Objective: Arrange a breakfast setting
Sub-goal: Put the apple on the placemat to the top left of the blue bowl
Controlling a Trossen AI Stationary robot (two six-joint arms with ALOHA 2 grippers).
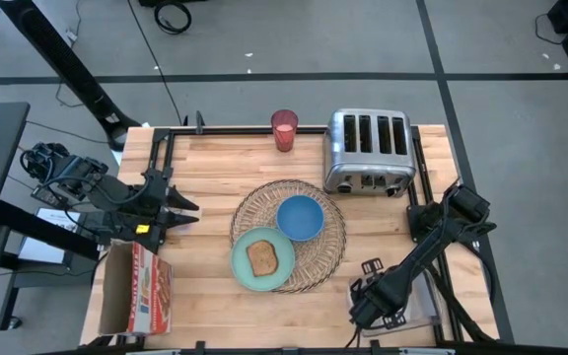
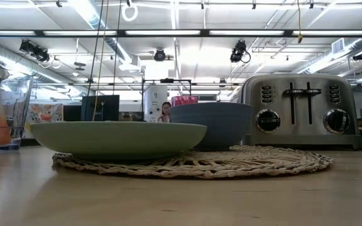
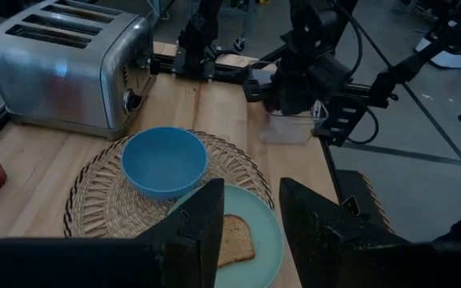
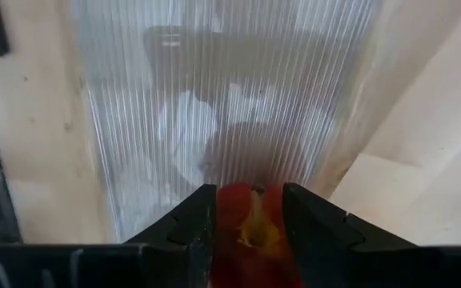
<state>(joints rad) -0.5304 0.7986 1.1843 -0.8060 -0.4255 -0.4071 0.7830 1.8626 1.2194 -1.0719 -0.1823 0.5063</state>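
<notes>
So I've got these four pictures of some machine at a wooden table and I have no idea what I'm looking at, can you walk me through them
It is a robot with two dark arms at a wooden table, each ending in a two-finger tool. One picture looks straight down, one looks level across the tabletop, and two come from cameras on the arms' wrists.

On the table lies a round woven placemat. On it sit a teal plate with a toast slice, and a blue bowl. Behind are a silver toaster and a pink cup.

The left tool waits beside the mat, open and empty. The right tool is at the table's near right corner over a clear ribbed bin, with a red apple between its fingers.
</notes>
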